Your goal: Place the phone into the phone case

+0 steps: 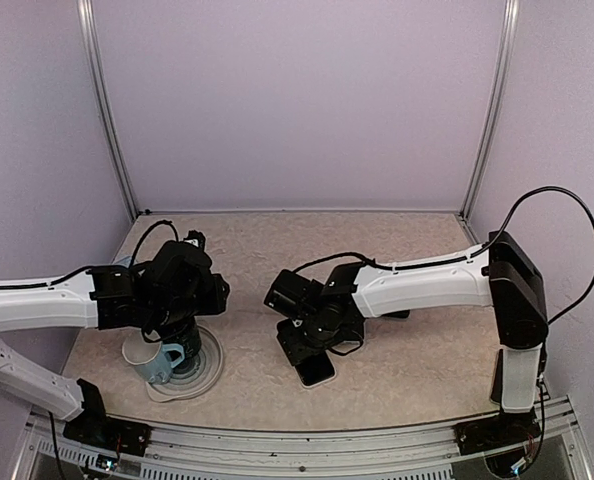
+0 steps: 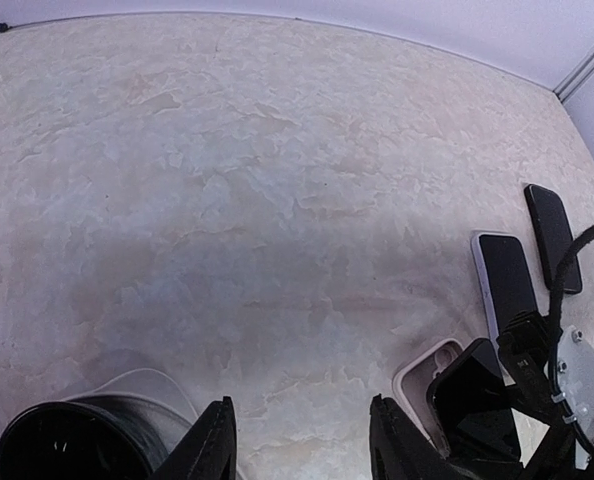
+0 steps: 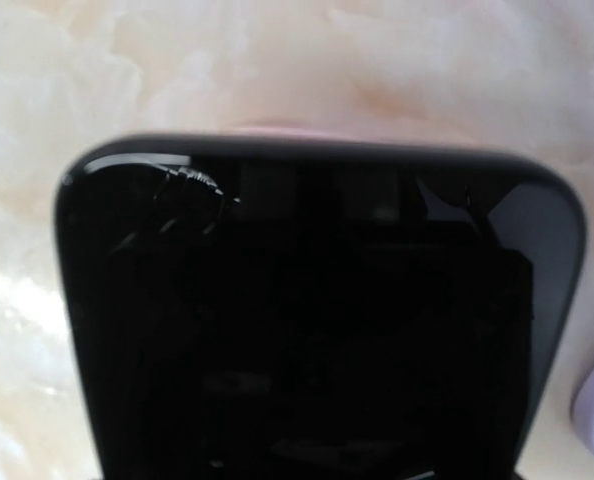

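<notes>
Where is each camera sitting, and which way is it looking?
Top camera: above and behind, looking down at the table; left arm and right arm show.
Left wrist camera: on the left arm, looking across the table toward the back wall; the open left gripper shows below.
Right wrist camera: on the right arm, looking down, close on the black phone; no fingers clearly show.
Both wrist views share the black phone over the pink case.

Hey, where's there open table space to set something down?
Free: the far strip of the table along the back wall, and the middle patch between the mug and the phone. Crowded: near left, mug and round dish under the left arm; mid-right, the phone, pink case and two spare phones.
</notes>
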Tool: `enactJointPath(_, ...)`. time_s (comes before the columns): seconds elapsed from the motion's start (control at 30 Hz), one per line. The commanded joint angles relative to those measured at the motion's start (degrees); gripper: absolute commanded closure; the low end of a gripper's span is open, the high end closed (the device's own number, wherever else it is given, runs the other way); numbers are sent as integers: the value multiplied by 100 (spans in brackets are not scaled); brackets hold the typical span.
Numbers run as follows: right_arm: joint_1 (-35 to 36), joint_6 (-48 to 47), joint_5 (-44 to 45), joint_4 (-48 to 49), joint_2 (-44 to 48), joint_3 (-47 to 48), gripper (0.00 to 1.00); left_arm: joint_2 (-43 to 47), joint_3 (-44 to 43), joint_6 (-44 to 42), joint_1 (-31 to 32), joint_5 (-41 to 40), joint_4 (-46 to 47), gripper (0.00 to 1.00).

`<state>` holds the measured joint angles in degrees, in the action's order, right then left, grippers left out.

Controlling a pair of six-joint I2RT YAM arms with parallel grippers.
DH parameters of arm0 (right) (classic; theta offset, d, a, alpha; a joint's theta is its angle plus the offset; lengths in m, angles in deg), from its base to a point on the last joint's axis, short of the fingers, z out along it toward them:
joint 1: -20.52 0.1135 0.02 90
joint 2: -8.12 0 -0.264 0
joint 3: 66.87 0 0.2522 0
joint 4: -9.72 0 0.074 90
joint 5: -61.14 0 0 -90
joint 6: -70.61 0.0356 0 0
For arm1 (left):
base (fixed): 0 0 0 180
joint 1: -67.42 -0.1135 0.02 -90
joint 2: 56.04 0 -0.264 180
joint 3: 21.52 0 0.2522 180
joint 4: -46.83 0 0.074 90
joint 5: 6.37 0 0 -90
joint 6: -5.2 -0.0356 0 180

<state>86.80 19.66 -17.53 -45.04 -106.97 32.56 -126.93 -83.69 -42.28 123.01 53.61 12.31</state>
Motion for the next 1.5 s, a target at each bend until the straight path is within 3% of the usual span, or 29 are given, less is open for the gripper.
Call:
enactJointPath(0.0, 95, 79, 141, -96, -173, 178, 60, -12, -188, -139, -88, -22, -108, 54)
enactJointPath(0.53, 120, 404, -3, -177, -439, -36, 61, -121, -160, -143, -101, 66, -82, 54)
enactJointPath(0.7, 133, 564, 336, -562, -572, 65, 60, -144, -121, -123, -102, 81, -50, 54)
enactJointPath(1.07, 93, 485, 502, -351, -749, 120, 63, -197, -91, -141, -101, 98, -17, 54)
enactJointPath(1.27, 121, 563, 159, -250, -383, -172, 63, -245, -90, -157, -101, 87, -55, 54)
enactJointPath(1.47, -49, -175, 151, 204, 625, -2, 64, -234, -143, -219, -119, 167, -3, 52)
